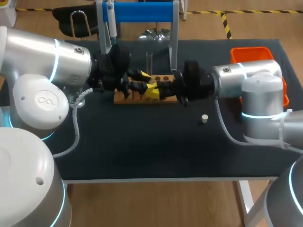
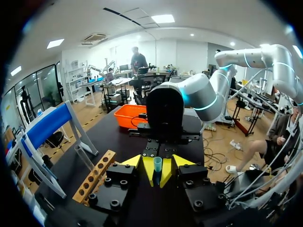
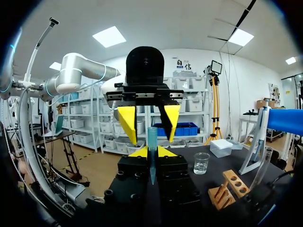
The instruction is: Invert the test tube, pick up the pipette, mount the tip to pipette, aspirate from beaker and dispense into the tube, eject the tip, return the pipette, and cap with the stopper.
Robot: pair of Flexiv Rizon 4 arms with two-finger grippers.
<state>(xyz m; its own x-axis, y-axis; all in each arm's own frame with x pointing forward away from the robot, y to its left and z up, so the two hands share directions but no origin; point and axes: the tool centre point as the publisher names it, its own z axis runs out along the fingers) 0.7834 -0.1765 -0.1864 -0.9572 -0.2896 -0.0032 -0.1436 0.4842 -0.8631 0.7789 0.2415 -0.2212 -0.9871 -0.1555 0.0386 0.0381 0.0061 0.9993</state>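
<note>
My right claw (image 3: pixel 151 152) pinches the pipette tip (image 3: pixel 151 137) over the rack (image 1: pixel 142 100), bench rear middle; left claw (image 2: pixel 157 161) is partly open, holding nothing.

Rack (image 1: pixel 163 77) and blue stand (image 1: pixel 142 12) block rear; passage over front mat (image 1: pixel 142 151) (lone stopper (image 1: pixel 204 118) there).

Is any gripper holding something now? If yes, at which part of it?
The right gripper holds the blue pipette tip near its middle, pointed end down. The left gripper is open.

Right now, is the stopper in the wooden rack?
No, the stopper lies on the bare table, apart from the wooden rack.
</note>
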